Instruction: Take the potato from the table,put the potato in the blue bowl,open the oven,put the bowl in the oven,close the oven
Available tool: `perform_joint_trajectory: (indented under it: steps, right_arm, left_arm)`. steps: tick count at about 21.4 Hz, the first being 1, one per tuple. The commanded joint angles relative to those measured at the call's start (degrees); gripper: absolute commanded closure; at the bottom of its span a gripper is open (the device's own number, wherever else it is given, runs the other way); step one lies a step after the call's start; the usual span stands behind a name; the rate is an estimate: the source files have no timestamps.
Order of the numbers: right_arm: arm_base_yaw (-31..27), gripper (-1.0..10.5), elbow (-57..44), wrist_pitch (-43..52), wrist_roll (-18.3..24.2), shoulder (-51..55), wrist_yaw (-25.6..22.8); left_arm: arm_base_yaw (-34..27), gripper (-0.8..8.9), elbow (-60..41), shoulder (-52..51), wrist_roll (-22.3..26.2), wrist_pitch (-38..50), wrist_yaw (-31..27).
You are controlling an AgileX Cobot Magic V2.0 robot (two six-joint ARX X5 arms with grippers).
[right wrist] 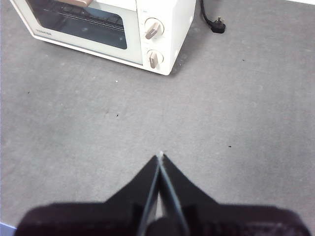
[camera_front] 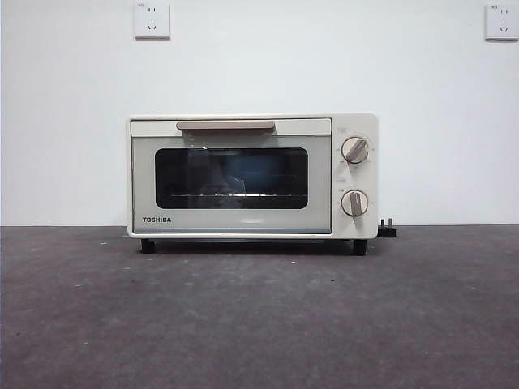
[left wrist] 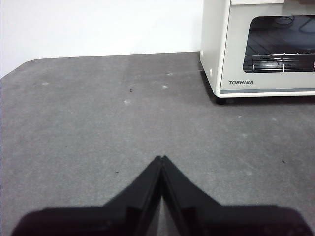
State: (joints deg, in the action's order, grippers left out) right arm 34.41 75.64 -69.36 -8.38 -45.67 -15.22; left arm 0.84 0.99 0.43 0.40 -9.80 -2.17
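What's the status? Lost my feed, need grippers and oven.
Left gripper shut, empty, above bare table. Right gripper shut, empty. Oven door closed; something blue shows behind the glass. Potato not in view. Nothing in the way.

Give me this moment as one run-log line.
oven: door shut, something blue behind glass | potato: not visible | left gripper: jaws shut, holding nothing, over table | right gripper: jaws shut, holding nothing | plug: loose beside oven

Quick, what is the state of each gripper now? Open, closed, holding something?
Left gripper: closed, jaws together, holding nothing, above the table.
Right gripper: closed, jaws together, holding nothing.
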Motion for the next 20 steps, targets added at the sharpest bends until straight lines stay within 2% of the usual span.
perform_joint_trajectory:
  steps: [1, 6, 9, 11, 14, 16, 18, 20]
  right_arm:
    - [0.0, 9.5, -0.4, 0.3, -0.4, 0.0, -0.2]
    - [0.0, 9.5, -0.4, 0.3, -0.4, 0.0, -0.2]
    - [-4.0, 9.5, -0.7, 1.0, 5.3, 1.7, -0.8]
    - [-9.8, 9.5, -4.2, 8.5, 5.6, 4.7, -0.7]
    - [-21.0, 9.5, -15.1, 26.5, 5.4, 11.1, 0.4]
    - [-27.5, 9.5, -23.3, 37.1, 5.6, 15.0, 7.2]
    - [-30.9, 9.5, -31.1, 44.3, 7.4, 18.7, 11.5]
    - [-32.4, 9.5, -37.0, 49.0, 8.9, 21.4, 11.7]
  left_arm:
    - [0.1, 8.18, -0.6, 0.1, -0.4, 0.5, 0.2]
    - [0.1, 8.18, -0.6, 0.5, -0.4, 0.5, 0.2]
    - [0.1, 8.18, -0.6, 0.5, -0.4, 0.5, 0.2]
    - [0.1, 8.18, -0.6, 0.5, -0.4, 0.5, 0.2]
    - [0.1, 8.18, -0.6, 0.5, -0.4, 0.5, 0.2]
    - [0.1, 8.18, -0.6, 0.5, -0.4, 0.5, 0.2]
    - [0.1, 8.18, -0.6, 0.5, -0.4, 0.5, 0.2]
    - [0.1, 8.18, -0.6, 0.5, -0.4, 0.5, 0.2]
